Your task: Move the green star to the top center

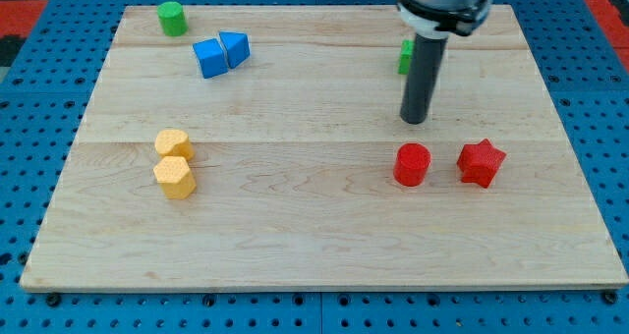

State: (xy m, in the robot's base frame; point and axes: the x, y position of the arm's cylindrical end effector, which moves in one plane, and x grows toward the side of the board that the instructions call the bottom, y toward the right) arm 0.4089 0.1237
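End effector is bare rod with no jaws, so no open or closed state; my tip rests on desk. Green star sits just beyond tip toward view's top, mostly hidden behind rod. Top center lies to view's left of star, so leftward push looks needed.

- Robotics lab bench, not a home or shop.
- Blue pegboard base with a regular hole grid, red panels at the view's top corners.
- Plain wooden table laid on it as a test surface.
- Small coloured blocks scattered, e.g. red cylinder, yellow pieces.
- Industrial arm's dark rod overhead.
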